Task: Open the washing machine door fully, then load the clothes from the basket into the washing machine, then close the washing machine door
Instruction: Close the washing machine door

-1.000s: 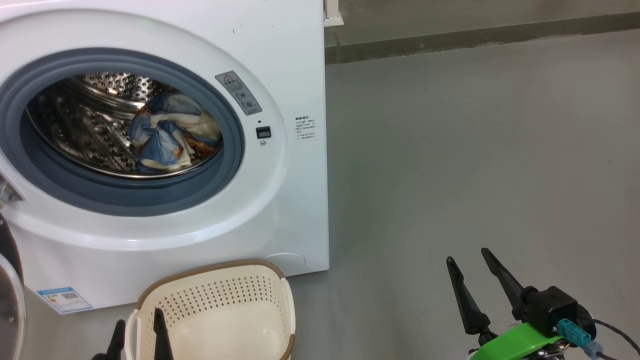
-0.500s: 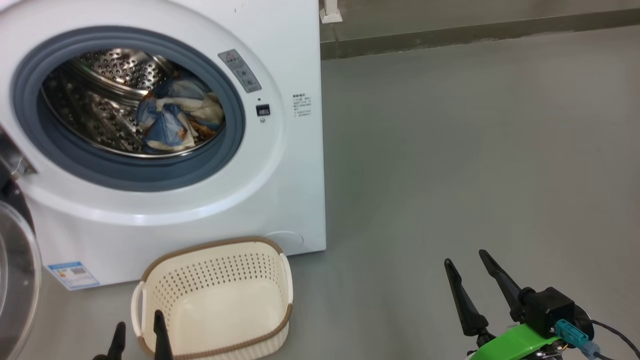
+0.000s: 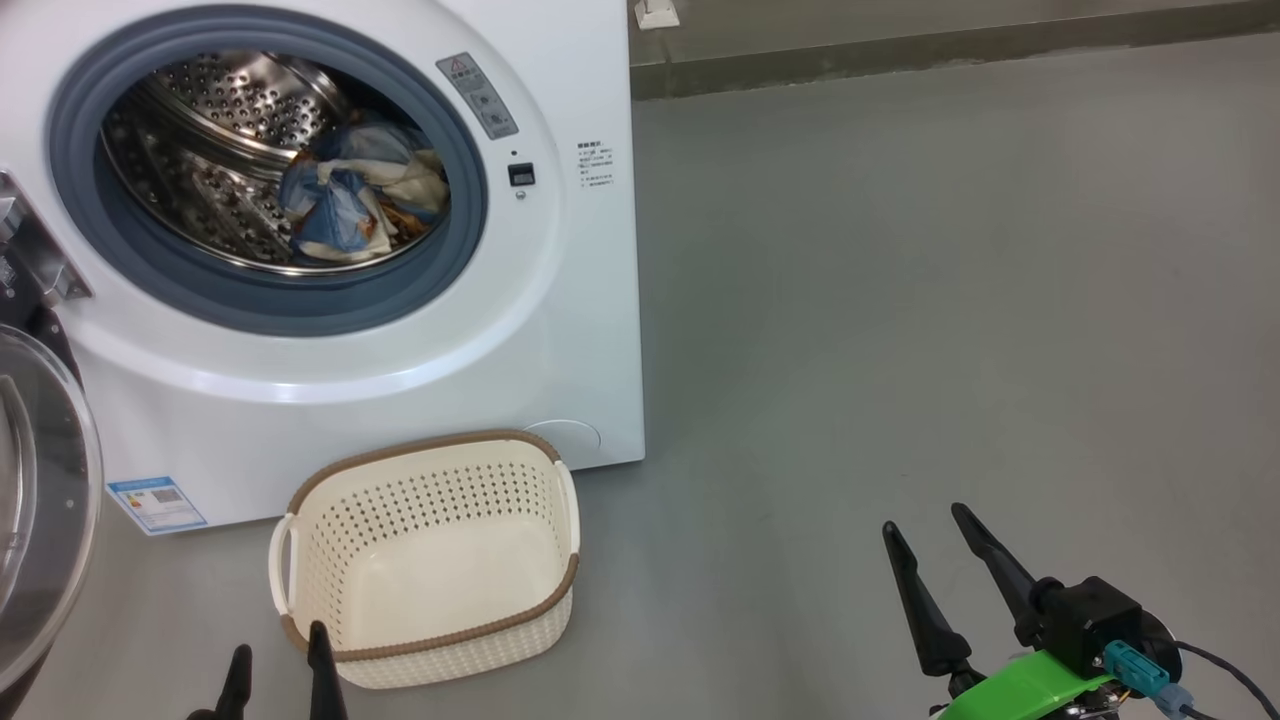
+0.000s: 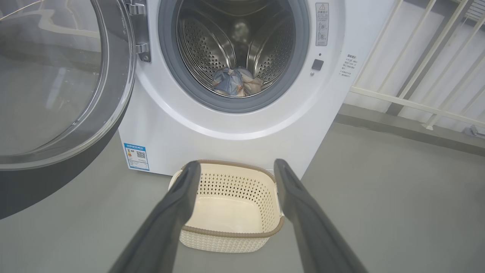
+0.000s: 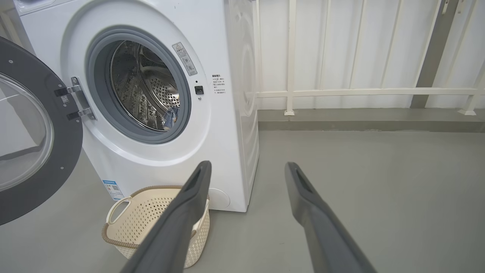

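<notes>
Head view: the washing machine takes up the upper left, and its door stands open at the left edge; the clothes lie heaped in the drum; the basket sits on the floor just in front of the machine, lower left; the left gripper shows at the bottom edge by the basket's near corner, fingers apart; the right gripper, lower right, has its fingers apart too and grips nothing.

Left wrist view: the spread fingers frame the basket at lower centre; the door hangs open at upper left; the clothes rest low in the drum, upper centre.

Right wrist view: fingers apart; the basket is at lower left; a white railing crosses the upper right.
</notes>
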Available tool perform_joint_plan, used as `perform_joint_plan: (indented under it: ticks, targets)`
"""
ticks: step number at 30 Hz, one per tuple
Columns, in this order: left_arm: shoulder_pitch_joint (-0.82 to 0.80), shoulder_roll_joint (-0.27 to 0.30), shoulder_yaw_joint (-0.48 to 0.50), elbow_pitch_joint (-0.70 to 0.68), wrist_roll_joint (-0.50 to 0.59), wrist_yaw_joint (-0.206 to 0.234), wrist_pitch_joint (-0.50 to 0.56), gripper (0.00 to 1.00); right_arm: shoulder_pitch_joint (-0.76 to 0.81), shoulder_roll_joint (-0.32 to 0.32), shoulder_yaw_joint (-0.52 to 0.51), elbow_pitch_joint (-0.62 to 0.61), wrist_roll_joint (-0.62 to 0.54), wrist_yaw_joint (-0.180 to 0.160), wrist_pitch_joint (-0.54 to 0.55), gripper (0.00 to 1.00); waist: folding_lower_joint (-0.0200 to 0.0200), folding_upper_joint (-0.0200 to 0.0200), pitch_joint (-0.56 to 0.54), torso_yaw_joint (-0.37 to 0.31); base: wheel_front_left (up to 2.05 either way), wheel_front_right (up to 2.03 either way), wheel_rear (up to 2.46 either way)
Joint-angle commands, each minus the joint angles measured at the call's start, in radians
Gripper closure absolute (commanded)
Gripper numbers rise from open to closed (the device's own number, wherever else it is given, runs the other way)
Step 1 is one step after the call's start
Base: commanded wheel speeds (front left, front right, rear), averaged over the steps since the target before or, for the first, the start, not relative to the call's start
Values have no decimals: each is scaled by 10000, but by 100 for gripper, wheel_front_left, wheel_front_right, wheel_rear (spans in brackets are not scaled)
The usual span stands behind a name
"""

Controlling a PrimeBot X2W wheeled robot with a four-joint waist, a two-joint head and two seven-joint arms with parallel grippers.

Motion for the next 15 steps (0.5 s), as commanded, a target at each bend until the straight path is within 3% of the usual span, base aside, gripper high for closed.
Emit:
perform_joint_plan:
  ticks: [1,15]
  targets:
    - [-348,85,300,-169,113,-11,-107,0,-251,-39,280,-210,-36,16,-120,0,0,0,7,-3,0,0,0]
    - [-394,47,348,-104,147,10,-107,0,-287,-29,284,-166,-26,16,-120,0,0,0,24,-15,0,0,0]
